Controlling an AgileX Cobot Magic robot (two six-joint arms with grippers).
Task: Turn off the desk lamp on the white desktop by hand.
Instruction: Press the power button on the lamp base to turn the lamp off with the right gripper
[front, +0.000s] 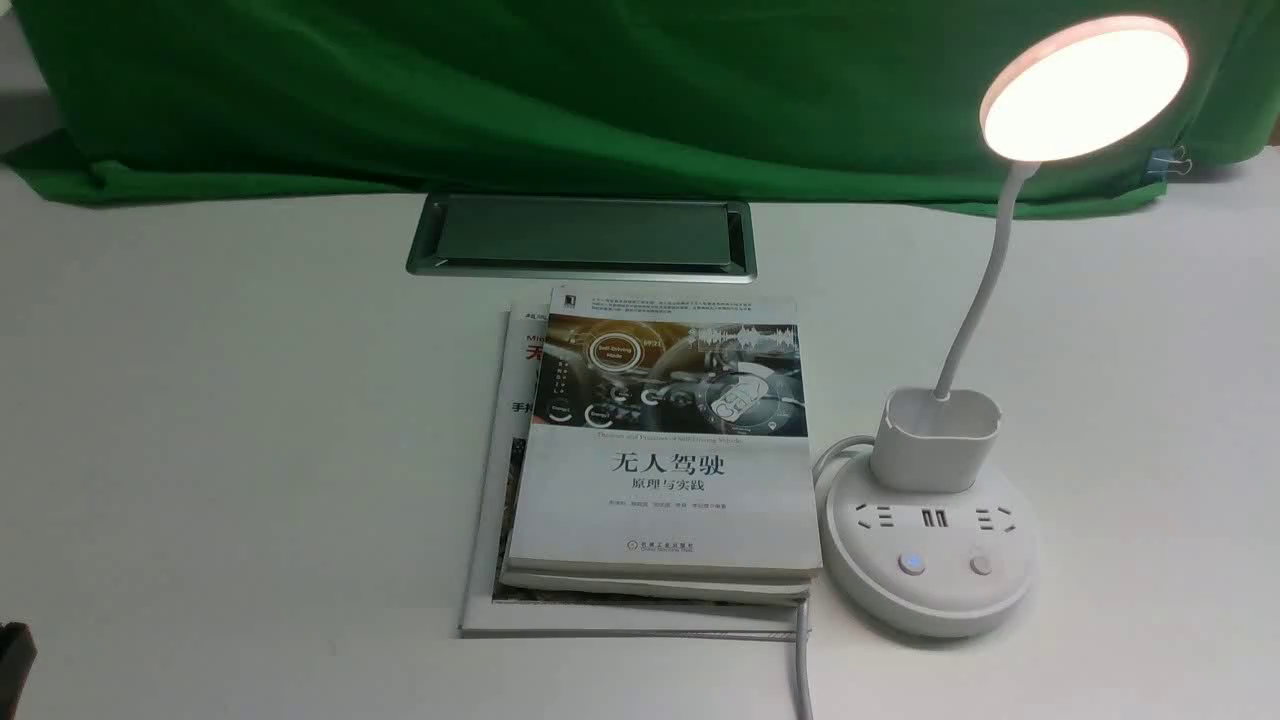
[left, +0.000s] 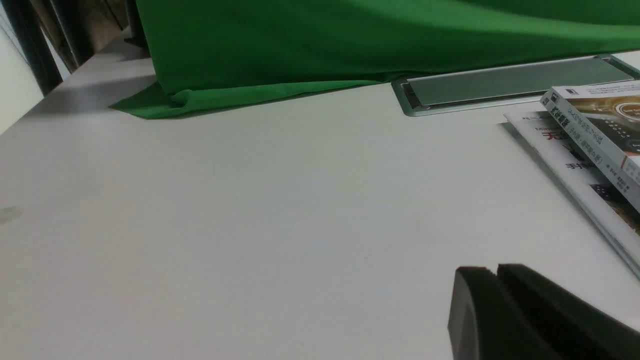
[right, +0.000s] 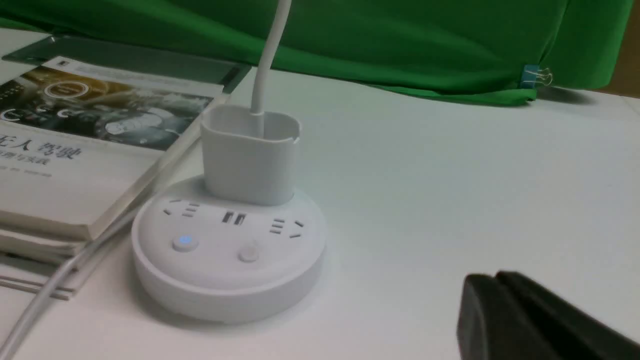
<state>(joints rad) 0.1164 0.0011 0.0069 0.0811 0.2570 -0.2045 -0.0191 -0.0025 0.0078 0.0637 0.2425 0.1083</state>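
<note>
The white desk lamp (front: 935, 530) stands on the white desktop (front: 250, 450) at the right, its round head (front: 1085, 88) lit. Its base carries a blue-lit button (front: 911, 563) and a plain button (front: 981, 565). The right wrist view shows the base (right: 227, 260) with both buttons, and my right gripper (right: 495, 280) shut and empty, low over the desk and well apart from the base. My left gripper (left: 495, 272) is shut and empty over bare desktop, short of the books. In the front view only a dark corner of the left arm (front: 15, 655) shows; the right arm is out of view.
A stack of books (front: 650, 470) lies just left of the lamp base, with the lamp's white cord (front: 803, 660) running along its edge toward the front. A silver-framed grey hatch (front: 582, 237) lies behind the books. Green cloth (front: 500, 90) hangs at the back.
</note>
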